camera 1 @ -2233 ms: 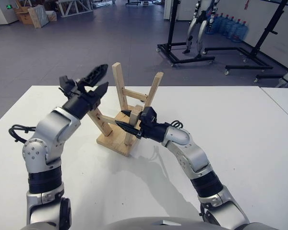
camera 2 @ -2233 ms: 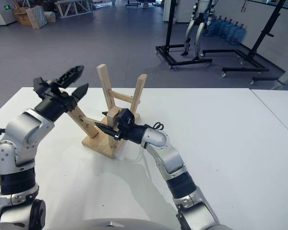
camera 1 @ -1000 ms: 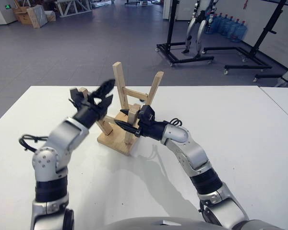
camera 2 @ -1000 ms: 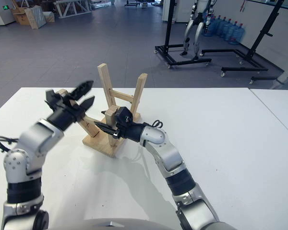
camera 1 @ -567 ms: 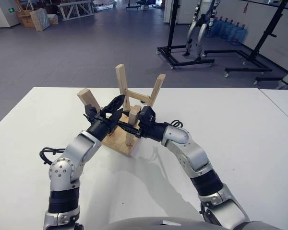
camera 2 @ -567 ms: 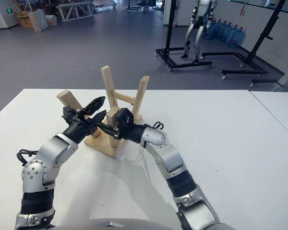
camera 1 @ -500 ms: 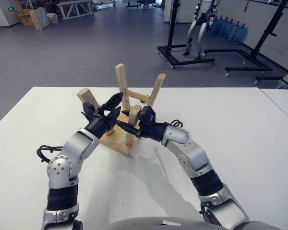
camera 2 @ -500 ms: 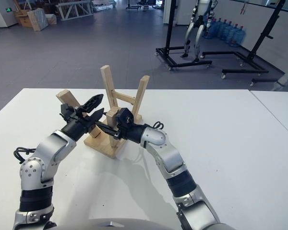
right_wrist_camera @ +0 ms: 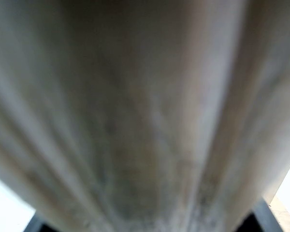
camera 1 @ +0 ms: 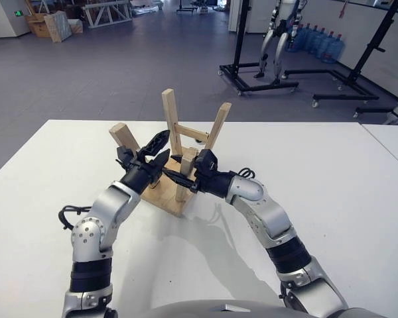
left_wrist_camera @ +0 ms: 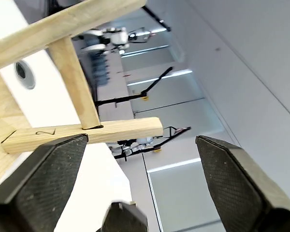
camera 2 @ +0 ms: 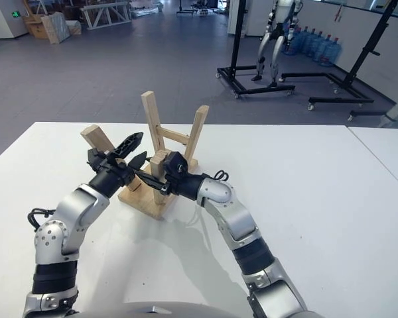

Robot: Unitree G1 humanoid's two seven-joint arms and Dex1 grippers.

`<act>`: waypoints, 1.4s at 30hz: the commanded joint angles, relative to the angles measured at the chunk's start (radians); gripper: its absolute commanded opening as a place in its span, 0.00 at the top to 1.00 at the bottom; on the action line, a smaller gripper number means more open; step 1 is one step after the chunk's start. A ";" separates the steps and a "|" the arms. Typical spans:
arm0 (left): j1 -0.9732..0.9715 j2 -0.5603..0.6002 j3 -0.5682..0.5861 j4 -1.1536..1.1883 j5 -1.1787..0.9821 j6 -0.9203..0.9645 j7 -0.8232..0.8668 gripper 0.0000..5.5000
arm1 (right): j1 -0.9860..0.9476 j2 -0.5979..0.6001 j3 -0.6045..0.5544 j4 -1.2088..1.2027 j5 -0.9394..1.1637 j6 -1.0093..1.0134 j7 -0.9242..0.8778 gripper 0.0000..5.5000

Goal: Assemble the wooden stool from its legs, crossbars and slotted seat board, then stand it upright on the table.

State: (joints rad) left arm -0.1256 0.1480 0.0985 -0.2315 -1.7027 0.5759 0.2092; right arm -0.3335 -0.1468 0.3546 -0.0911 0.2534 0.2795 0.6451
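Stool (camera 2: 154,126) is upside down on the white table (camera 1: 331,172). The flat rectangular seat board (camera 1: 160,197) lies on the tabletop, with four square-section legs of pale bare wood splaying upward.

Right pincer (camera 1: 174,175) is clamped on the near leg (camera 1: 181,192) about halfway up, with one slim black finger on each side. The seat board sits directly under it. The right wrist view has blurred wood grain (right_wrist_camera: 135,121) hard against the lens.

Left pincer (camera 1: 167,142) is spread wide and holds nothing. It sits just left of the right pincer and a bit higher, with tips pointing into the stool frame. The outer leg (camera 1: 123,136) stands just behind its wrist side. The two rear legs rise beyond its tips, joined by a thin crossbar (camera 1: 191,132).

In the left wrist view, the fingers (left_wrist_camera: 43,179) are broad black wedges with a fine knurled grip texture, well apart. A leg (left_wrist_camera: 87,135) with a pencil mark runs across near one tip, with a square crossbar (left_wrist_camera: 75,82) butted into it at a right angle. I can't tell if that finger touches the wood.

Beyond the far table edge there are black tubular racks (camera 1: 259,73) on casters and blue water bottles (camera 1: 318,46) on a smooth grey floor.
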 commanded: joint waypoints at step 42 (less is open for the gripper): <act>-0.605 0.832 0.459 0.218 0.003 0.158 0.056 0.02 | 0.092 -0.407 -0.300 0.059 -0.008 0.062 0.130 0.24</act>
State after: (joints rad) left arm -0.8153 0.9064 0.5396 -0.0447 -1.7619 0.6543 0.3176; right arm -0.1969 -0.5223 0.0914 -0.0741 0.3234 0.4172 0.8419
